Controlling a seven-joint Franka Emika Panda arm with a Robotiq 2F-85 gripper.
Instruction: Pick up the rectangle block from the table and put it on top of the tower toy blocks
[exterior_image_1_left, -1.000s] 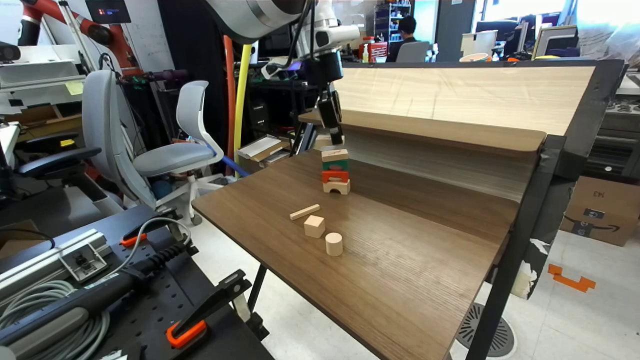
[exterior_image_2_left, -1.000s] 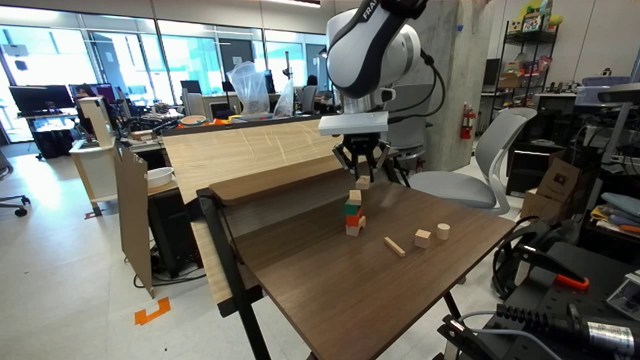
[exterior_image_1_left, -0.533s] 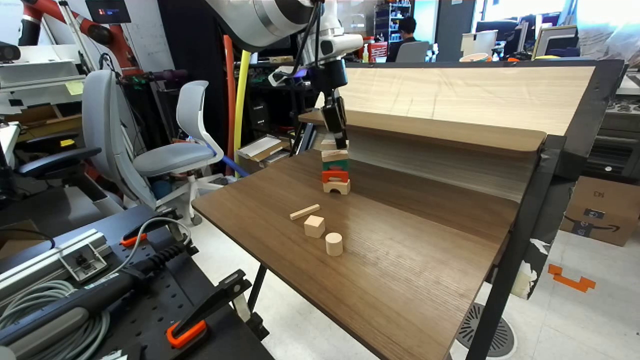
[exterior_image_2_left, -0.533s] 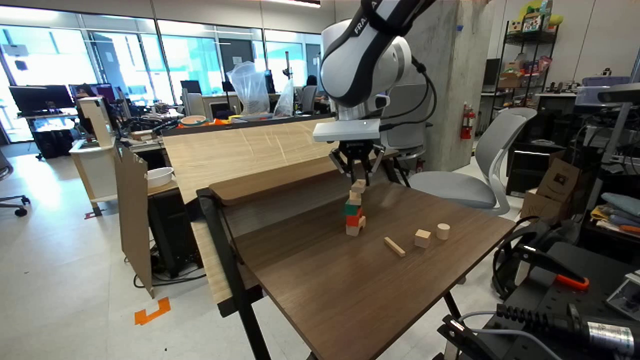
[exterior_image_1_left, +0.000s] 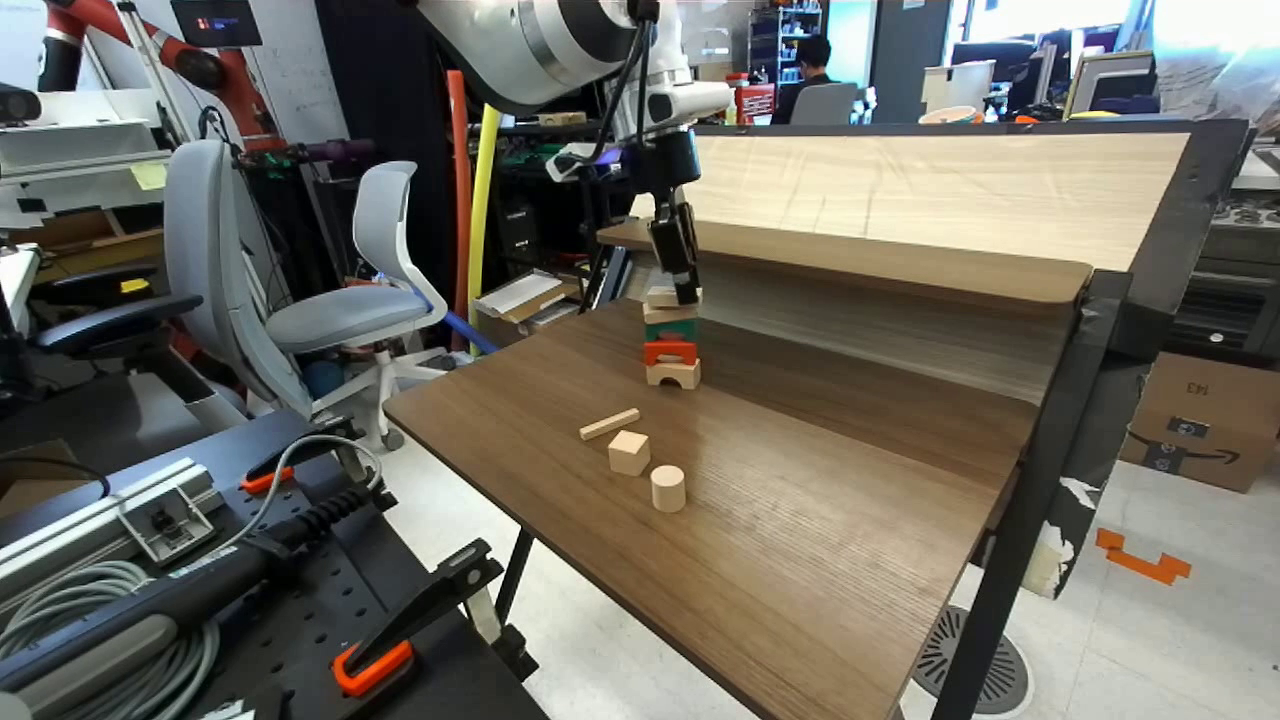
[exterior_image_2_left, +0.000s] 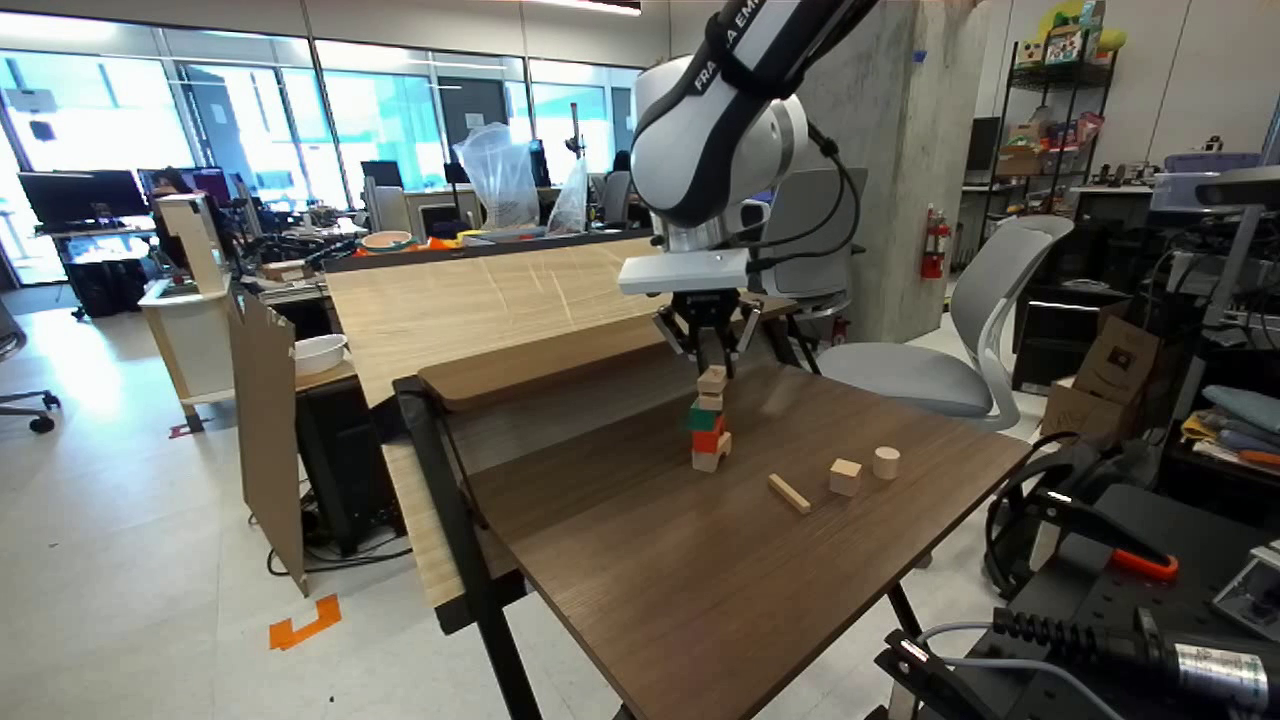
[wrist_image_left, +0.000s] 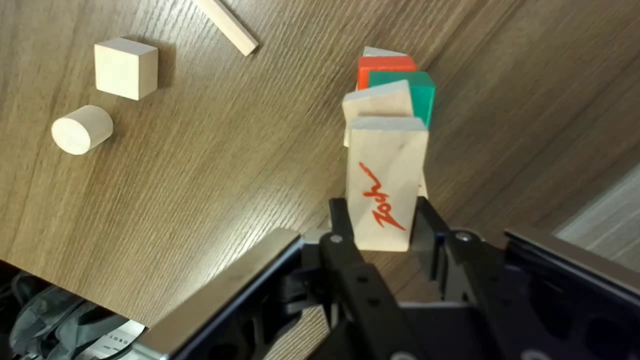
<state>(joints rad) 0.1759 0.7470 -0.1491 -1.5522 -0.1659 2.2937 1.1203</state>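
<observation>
Block (wrist_image_left: 386, 184) is closing on the tower (exterior_image_2_left: 707, 436). Compared with a second ago, the hand (wrist_image_left: 382, 212) is holding it lower and more nearly in line above the tower in both exterior views. Contact is remaining unconfirmed: the block is either resting on the tower's top piece (wrist_image_left: 380, 102) or hovering just over it. The hand is grasping the block, clamping both long sides in the wrist view, and is not yet releasing.

Meaning for the task: pickup and transfer are apparently finishing, and placement is probably beginning. The top piece is looking slightly turned relative to the block, one edge and one corner showing, so alignment is likely needing a check before letting go. Releasing early, or opening against the tower, is risking a dropped block or a toppled tower.

On the worktop (exterior_image_1_left: 780, 520), the stick (exterior_image_1_left: 610, 424), cube (exterior_image_1_left: 629, 453) and cylinder (exterior_image_1_left: 668, 489) are staying unmoved, apart from the tower, and are needing no handling for this step.
</observation>
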